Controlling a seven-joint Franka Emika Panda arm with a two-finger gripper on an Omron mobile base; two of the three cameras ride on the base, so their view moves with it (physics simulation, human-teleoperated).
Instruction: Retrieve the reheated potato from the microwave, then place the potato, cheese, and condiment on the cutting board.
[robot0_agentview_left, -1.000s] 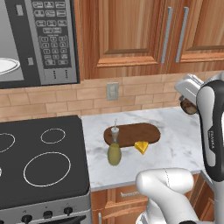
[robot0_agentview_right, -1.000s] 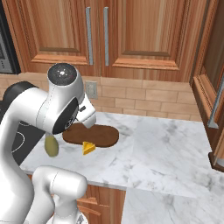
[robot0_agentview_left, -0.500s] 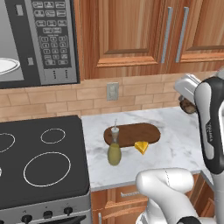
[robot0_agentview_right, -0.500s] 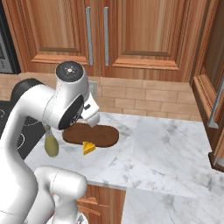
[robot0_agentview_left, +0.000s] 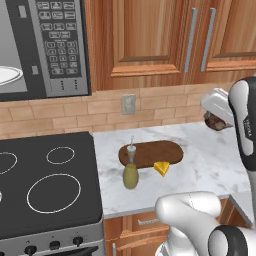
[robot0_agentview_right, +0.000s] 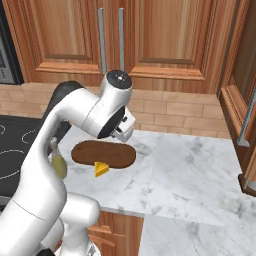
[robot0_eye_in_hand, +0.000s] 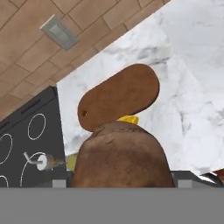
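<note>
The counter (robot0_agentview_left: 200, 165) with the cutting board (robot0_agentview_left: 152, 152) is seen from behind-left and behind-right by the base views, and from close above by the hand view.

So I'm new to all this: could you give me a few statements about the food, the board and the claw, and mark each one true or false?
1. The claw holds the potato above the counter. True.
2. The cutting board already has the potato lying on it. False: the board's top is bare, and the potato is up in the claw.
3. The cheese sits at the board's front edge. True.
4. The condiment has fallen on its side. False: it stands upright on the marble counter, beside the stove.
5. The microwave door is shut. False: it is open, with a white plate showing inside.
</note>
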